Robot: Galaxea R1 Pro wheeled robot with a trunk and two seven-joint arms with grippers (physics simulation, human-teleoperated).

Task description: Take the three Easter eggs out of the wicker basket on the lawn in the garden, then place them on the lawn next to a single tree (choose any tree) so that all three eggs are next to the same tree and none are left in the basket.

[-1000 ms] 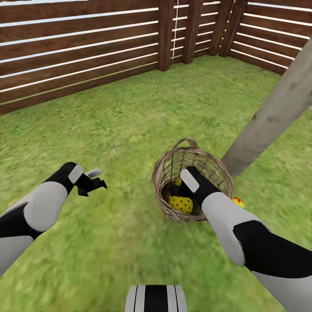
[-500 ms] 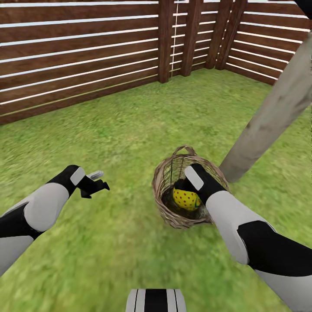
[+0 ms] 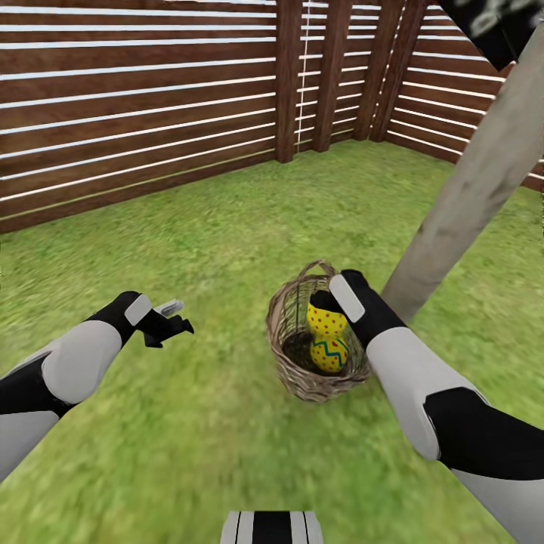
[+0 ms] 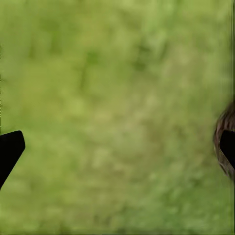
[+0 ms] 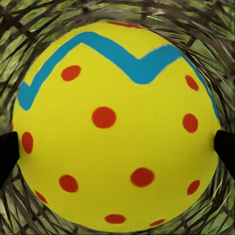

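Hovering above the lawn [image 3: 189,227] at the left of the head view, the left gripper [image 3: 172,320] holds nothing, its fingers [image 3: 168,307] spread apart. In the left wrist view the two dark fingertips sit at opposite edges with blurred green grass between them, and a sliver of brown wicker shows at one side.

Nearer the middle, the wicker basket [image 3: 291,370] rests on the grass, its small loop handle at the far rim. The right gripper [image 3: 326,316] is at the basket's mouth with its fingers closed on the red-dotted egg [image 3: 326,320], which is raised to about rim height. Beneath it, inside the basket, lies a zigzag egg [image 3: 329,353] with a blue band across its yellow shell. The right wrist view looks straight onto the red-dotted egg [image 5: 115,127], with the black fingertips [image 5: 226,152] at either side of it and woven wicker [image 5: 29,19] around it; a blue zigzag also shows there, though whether that belongs to the held egg or to the one beyond it I cannot tell.

Just right of the basket, the tree [image 3: 468,189] rises as a pale grey-tan trunk from the grass, close behind the right arm. A dark brown fence [image 3: 151,98] of horizontal slats closes the garden behind, turning a corner at the upper right.
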